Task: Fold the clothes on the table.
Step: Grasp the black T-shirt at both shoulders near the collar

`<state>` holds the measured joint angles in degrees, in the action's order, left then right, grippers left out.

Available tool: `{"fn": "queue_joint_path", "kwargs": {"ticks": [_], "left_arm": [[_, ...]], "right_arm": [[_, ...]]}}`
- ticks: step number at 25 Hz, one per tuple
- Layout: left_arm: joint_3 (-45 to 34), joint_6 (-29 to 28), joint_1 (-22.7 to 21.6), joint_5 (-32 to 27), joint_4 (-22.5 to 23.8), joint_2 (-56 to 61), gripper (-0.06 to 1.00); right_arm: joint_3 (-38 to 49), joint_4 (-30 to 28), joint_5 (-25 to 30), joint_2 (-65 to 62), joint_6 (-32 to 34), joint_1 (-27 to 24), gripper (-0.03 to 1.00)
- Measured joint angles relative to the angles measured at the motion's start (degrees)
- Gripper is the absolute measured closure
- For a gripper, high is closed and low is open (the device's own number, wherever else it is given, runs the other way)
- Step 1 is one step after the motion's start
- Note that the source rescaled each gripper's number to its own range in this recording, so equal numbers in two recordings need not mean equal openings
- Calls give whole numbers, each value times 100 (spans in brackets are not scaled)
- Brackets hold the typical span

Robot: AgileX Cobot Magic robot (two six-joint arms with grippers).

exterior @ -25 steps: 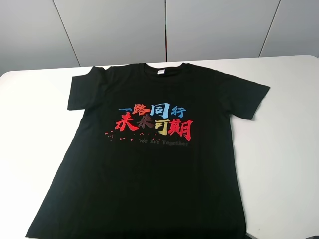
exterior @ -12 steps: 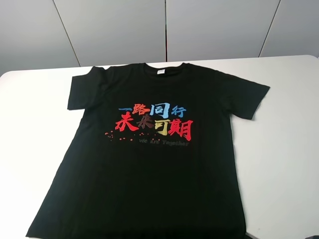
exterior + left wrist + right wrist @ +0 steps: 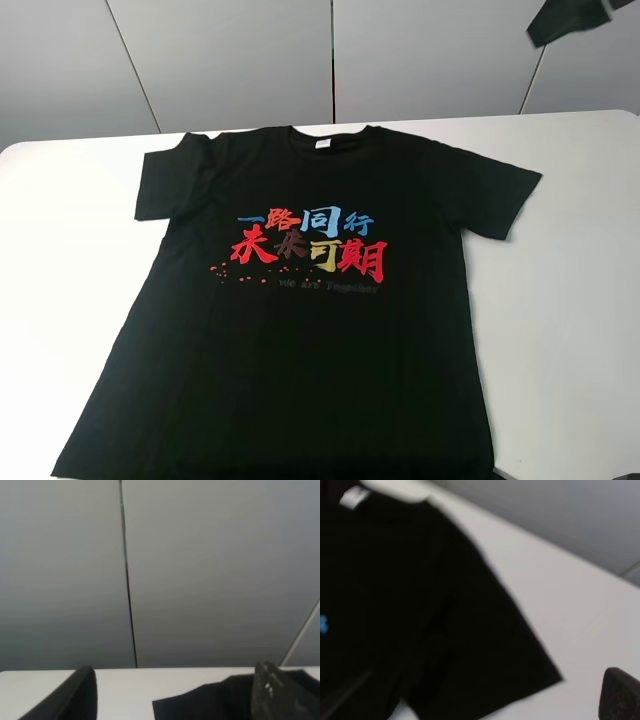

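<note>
Black tee (image 3: 300,330), flat, print up

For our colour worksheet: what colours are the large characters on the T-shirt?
Red, blue and yellow on the black T-shirt, best in the exterior high view.

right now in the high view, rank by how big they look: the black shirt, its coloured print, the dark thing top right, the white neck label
1. black shirt
2. coloured print
3. dark thing, cut off by the frame edge, so only its visible part is ranked
4. white neck label
</note>
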<state>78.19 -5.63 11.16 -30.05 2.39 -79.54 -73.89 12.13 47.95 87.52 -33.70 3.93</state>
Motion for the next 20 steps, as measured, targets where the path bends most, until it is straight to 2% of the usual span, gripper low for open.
{"fn": "queue_joint_path", "kwargs": {"ticks": [3, 6, 7, 9, 11, 17, 20], "left_arm": [[934, 1558, 33, -1225, -1062, -1043, 17], [1289, 3021, 141, -2240, -2205, -1829, 19], [1311, 3492, 221, -2608, -2479, -1989, 18], [1324, 4007, 453, -3123, -2622, -2304, 17], [1334, 4302, 777, -3348, -2366, -2509, 17], [1346, 4947, 1739, -3583, -558, -2980, 17], [1346, 5266, 2072, -3691, -35, -3334, 17]], "right_arm": [[-68, 25, 200, 658, -544, 418, 3], [-67, -62, 483, 1106, -1036, 788, 3], [-67, -124, 546, 1240, -1108, 886, 3], [-67, -304, 672, 1477, -1203, 1031, 3], [-67, -475, 830, 1679, -1313, 1089, 3], [-67, -858, 1066, 2219, -1591, 1138, 3], [-67, -815, 1066, 2407, -1617, 1138, 4]]}}
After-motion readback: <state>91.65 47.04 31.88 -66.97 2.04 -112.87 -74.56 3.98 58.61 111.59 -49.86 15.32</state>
